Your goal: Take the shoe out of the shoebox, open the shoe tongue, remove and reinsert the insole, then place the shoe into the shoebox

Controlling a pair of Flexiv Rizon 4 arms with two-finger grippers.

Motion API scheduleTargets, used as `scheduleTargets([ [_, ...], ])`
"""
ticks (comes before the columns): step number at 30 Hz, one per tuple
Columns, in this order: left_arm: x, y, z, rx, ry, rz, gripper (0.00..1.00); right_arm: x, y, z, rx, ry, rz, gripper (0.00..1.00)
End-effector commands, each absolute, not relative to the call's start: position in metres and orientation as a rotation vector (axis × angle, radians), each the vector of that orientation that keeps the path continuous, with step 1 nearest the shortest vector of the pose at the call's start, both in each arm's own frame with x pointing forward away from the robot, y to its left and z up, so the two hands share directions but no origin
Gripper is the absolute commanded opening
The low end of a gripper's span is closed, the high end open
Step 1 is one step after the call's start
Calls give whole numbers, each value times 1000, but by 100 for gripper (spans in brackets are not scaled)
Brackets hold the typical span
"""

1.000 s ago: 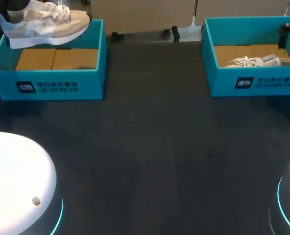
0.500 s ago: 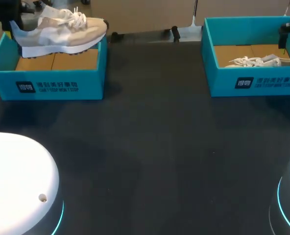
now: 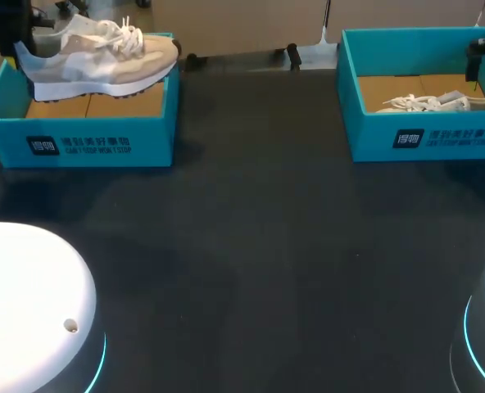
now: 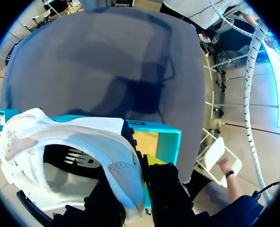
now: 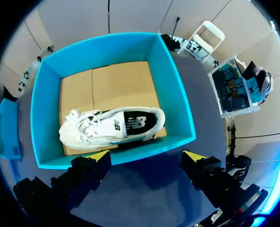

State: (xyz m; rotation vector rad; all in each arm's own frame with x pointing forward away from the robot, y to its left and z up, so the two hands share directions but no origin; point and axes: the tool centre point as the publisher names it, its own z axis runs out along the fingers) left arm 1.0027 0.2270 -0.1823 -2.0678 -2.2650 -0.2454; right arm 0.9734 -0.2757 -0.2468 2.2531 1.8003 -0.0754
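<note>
change: over the last second the tan shoe [image 3: 99, 53] has slid toward the middle of the bench [image 3: 251, 246]; its toe now overhangs the wall of the left box [image 3: 87, 139] that faces the middle. nothing on the right side has shifted.
left fingers [image 4: 166, 189]: pinching the shoe's heel from two sides. you have it by the back, probably so the laces and tongue stay free for the other arm.
tan shoe: in the air above the left box, sole roughly level, touching neither box nor bench.
right fingers [image 5: 88, 172]: spread wide and holding nothing, hovering over the near wall of the right box [image 5: 173, 94], likely parked out of the way.
white shoe [image 5: 114, 126]: standing on its sole on the cardboard floor of the right box, untouched.
step: lifting out looks nearly done; tongue and insole work not yet begun.
next: you'll likely want open bench between the boxes to set the shoe down.
risk: a heel-only pinch could let the toe droop or swing.
</note>
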Motion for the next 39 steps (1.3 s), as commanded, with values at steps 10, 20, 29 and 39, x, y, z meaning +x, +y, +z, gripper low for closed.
scheduleTargets([
  [10, 1001, 228, -181, -2070, -2267, -251, 0, 973, -276, -247, 2252, 1799, -73, 100],
  [20, 972, 217, -173, -2119, -2248, -217, 0, 973, -276, -247, 2252, 1799, -73, 100],
  [29, 927, 182, -173, -2144, -2172, -177, 0, 973, -276, -247, 2252, 1799, -73, 100],
  [39, 881, 132, -172, -2142, -2116, -227, 0, 973, -276, -247, 2252, 1799, -73, 100],
])
